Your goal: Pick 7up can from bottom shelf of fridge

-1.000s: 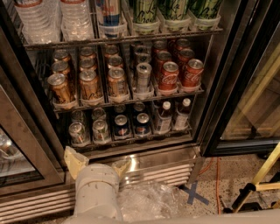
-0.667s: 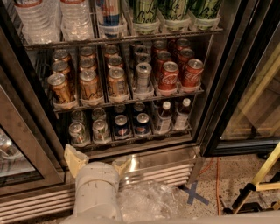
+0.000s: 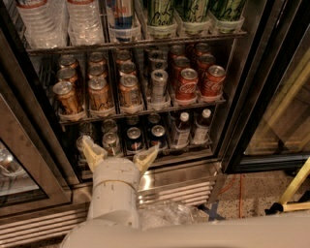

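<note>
A speckled floor (image 3: 252, 193) runs in front of the fridge (image 3: 244, 97), which stands open above its stainless base with a slatted grille (image 3: 184, 186).

On the bottom shelf (image 3: 193, 147) the drinks stand in narrow lanes and show mostly their lids, so the labels cannot be read. The 7up can cannot be picked out with certainty. A silver-topped can (image 3: 111, 141) stands at the front of a left lane, and further cans (image 3: 133, 134) stand in the lanes to its right. Two white-capped bottles (image 3: 181, 129) fill the right end.

The gripper (image 3: 120, 154) hangs low at the front edge of that shelf, on the left. Its jaws are spread wide and hold nothing, and the tan fingers (image 3: 92, 150) point up on either side of the silver-topped can. The pale arm (image 3: 114, 193) rises from the lower edge of the view.

One rack up stand gold cans (image 3: 99, 94), a slim silver can (image 3: 159, 85) and red Coca-Cola cans (image 3: 187, 83). Above them are water bottles (image 3: 48, 19) and green cans (image 3: 193, 12).

Crumpled clear plastic (image 3: 164, 213) lies by the arm. A blue tape cross (image 3: 213, 210) marks the floor, and a yellow bar (image 3: 295, 186) leans at the right.
</note>
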Action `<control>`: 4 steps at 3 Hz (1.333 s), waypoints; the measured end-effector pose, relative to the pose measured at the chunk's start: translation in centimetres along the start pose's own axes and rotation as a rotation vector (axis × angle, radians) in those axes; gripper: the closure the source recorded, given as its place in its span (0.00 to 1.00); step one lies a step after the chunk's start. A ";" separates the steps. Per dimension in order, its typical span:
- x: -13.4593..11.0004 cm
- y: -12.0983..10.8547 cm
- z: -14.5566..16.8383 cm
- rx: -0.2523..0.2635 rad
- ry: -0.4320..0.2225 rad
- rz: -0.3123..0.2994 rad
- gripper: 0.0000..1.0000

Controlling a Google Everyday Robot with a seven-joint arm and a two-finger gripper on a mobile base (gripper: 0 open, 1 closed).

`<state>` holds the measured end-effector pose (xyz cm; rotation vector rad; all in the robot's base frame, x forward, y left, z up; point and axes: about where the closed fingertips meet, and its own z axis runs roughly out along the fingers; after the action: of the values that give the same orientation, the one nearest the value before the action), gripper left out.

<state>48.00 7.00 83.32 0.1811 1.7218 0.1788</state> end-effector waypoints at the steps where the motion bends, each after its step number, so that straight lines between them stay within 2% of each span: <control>1: -1.3 0.0 2.6 0.011 -0.109 -0.015 0.00; 2: -1.3 0.0 2.6 0.011 -0.109 -0.015 0.00; 3: -1.3 -0.8 3.3 0.046 -0.135 -0.026 0.16; 4: -1.5 -2.1 4.4 0.100 -0.165 -0.055 0.37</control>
<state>52.56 4.70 83.62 0.2166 1.5703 0.0360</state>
